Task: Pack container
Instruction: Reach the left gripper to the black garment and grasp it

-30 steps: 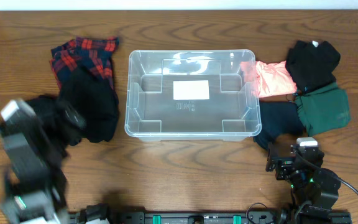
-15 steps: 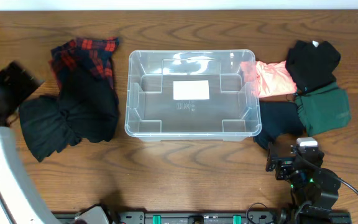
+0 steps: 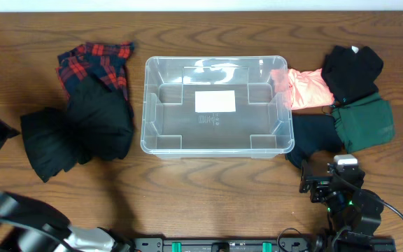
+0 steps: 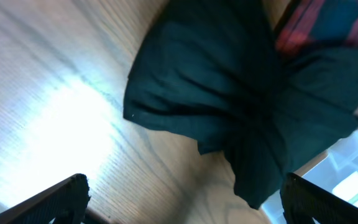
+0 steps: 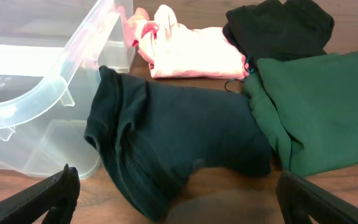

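Overhead: container [image 3: 214, 105] sat on the table [image 3: 208, 189], black garment [image 3: 82, 129] left of it, navy garment [image 3: 313, 136] touching its right wall. Left wrist: left gripper [image 4: 185, 202] was wide open and empty, left of the container. Right wrist: right gripper [image 5: 176, 199] also gaped empty, right of the container.

**Right wrist: clothes piled beside the container**

My right fingers [image 5: 45, 196] sit at the bottom corners, spread wide with nothing between them. Ahead on the table [image 5: 241, 194] I see a dark navy garment [image 5: 179, 143], crumpled, its left edge touching the corner of the clear container [image 5: 58, 87]. The container's white label [image 5: 8, 59] shows on its floor. Behind lies a pink garment [image 5: 191, 53], with a black garment [image 5: 278, 25] at top right and a green garment [image 5: 319, 106] just beside the navy one.
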